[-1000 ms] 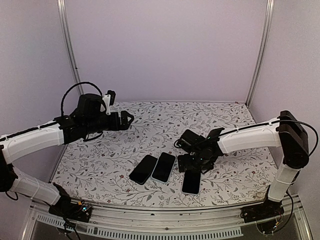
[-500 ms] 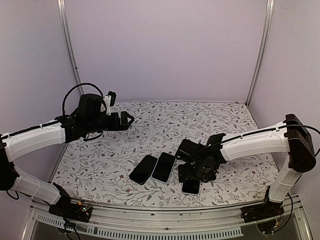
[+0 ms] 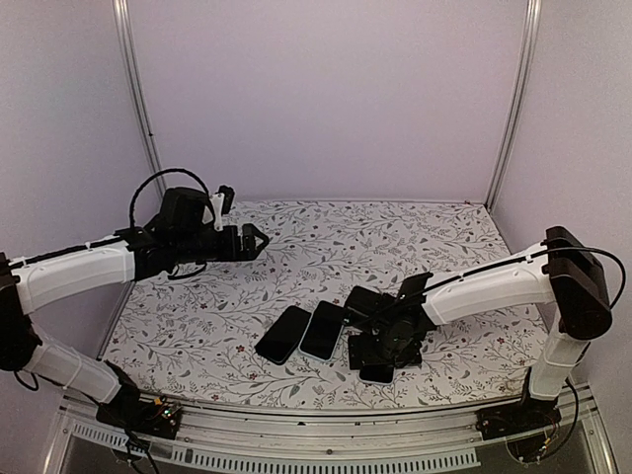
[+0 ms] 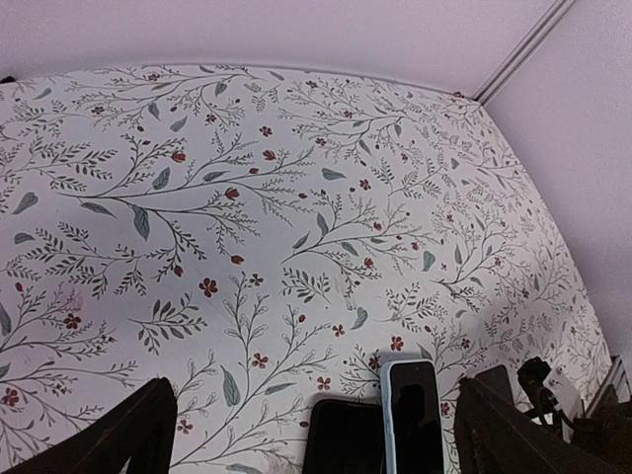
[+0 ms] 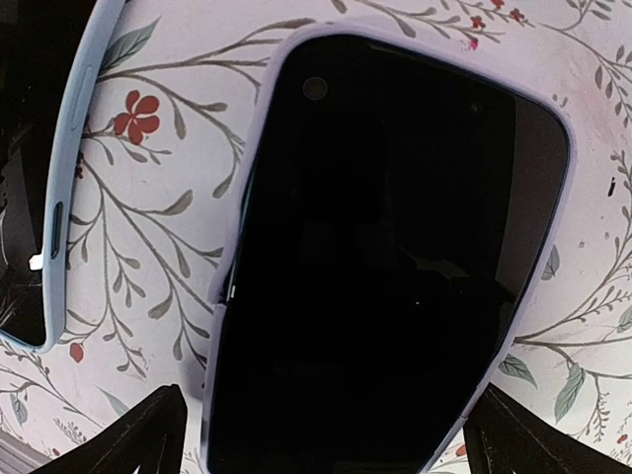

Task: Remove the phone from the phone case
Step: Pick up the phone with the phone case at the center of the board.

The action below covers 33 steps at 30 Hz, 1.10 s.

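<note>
So the right gripper [image 3: 382, 346] hangs spread open over the phone [image 5: 385, 267], which sits in its lilac phone case [image 5: 209, 375] by the counter's near edge. I'd pinch the case rim squarely, not the glass. The left gripper [image 3: 252, 240] is open too, by the left edge.

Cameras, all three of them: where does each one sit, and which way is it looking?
Top external: fixed high behind the arms, looking down on the floral-cloth table; both white arms show, with left gripper and right gripper.
Left wrist: on the raised left arm, facing across the table; its dark fingers frame the bottom corners.
Right wrist: close above the lilac-cased black phone, facing straight down; fingertips at the bottom corners.
Shared: the pale-blue-cased phone shows in both wrist views.
</note>
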{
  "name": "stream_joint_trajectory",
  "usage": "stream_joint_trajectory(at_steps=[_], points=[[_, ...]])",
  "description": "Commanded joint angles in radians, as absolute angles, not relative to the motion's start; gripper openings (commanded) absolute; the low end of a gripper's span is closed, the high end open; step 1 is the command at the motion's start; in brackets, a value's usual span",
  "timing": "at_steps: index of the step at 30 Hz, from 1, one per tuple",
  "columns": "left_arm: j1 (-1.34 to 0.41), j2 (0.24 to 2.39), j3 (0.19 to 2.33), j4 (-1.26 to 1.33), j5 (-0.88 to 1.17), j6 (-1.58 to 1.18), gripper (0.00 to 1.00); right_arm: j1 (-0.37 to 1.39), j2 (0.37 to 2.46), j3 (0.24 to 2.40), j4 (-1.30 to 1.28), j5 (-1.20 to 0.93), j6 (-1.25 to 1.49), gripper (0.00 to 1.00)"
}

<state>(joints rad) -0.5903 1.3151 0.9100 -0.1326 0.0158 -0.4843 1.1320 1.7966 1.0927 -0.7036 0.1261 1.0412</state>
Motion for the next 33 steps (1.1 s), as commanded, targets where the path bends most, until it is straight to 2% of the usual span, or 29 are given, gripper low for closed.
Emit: stream_joint_trajectory(at_steps=[1,8,15,18,25,30,33], points=[[-0.579,1.332,0.934,-0.117,0.038,-0.499,0.99,1.152,1.834,1.106,-0.699,0.121,1.034,0.99],[-0.578,1.363,0.942,-0.116,0.081,-0.508,0.99,1.147,1.791,0.993,-0.704,0.128,1.024,0.99],[-0.578,1.425,0.965,-0.122,0.172,-0.525,0.99,1.100,1.638,0.839,-0.725,0.144,0.985,0.94],[-0.579,1.450,0.964,-0.100,0.215,-0.558,0.99,1.094,1.614,0.847,-0.736,0.156,0.961,0.91],[-0.581,1.510,0.948,-0.028,0.343,-0.653,0.99,1.128,1.700,0.909,-0.732,0.163,0.908,0.87],[-0.581,1.537,0.910,0.073,0.440,-0.731,0.99,1.130,1.735,0.947,-0.705,0.169,0.851,0.78],[-0.584,1.551,0.897,0.099,0.471,-0.757,0.99,1.129,1.760,0.977,-0.708,0.191,0.827,0.63]])
